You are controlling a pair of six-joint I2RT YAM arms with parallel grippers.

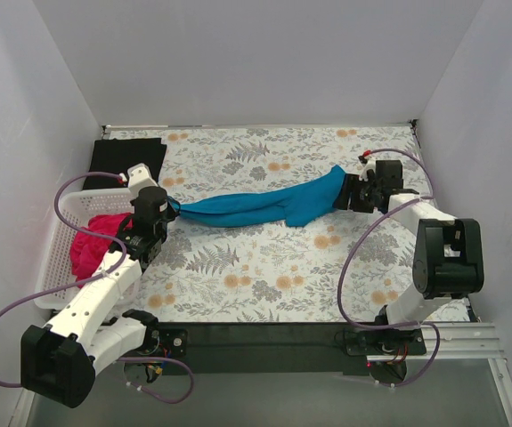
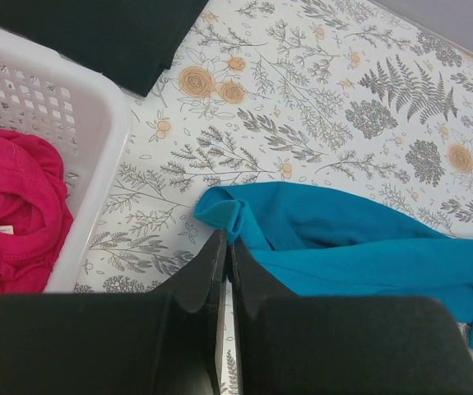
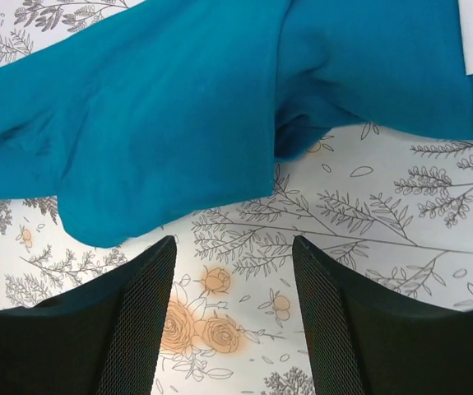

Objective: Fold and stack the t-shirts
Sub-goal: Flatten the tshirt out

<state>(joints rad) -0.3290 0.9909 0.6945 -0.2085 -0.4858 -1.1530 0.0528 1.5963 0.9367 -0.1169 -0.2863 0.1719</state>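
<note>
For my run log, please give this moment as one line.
teal shirt stretched, unfolded, on table | left gripper shut at its end | right gripper open, empty | pink shirt in basket

The teal-blue t-shirt, magenta-pink t-shirt and black t-shirt are soft, matt knit cloth. The basket is smooth white perforated plastic. The table covering looks smooth, matt, printed. The right gripper has matt black, mesh-textured fingers.

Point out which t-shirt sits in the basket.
The magenta-pink t-shirt, bunched inside the white basket; the teal one lies stretched on the table, the black one flat beyond it.
</note>
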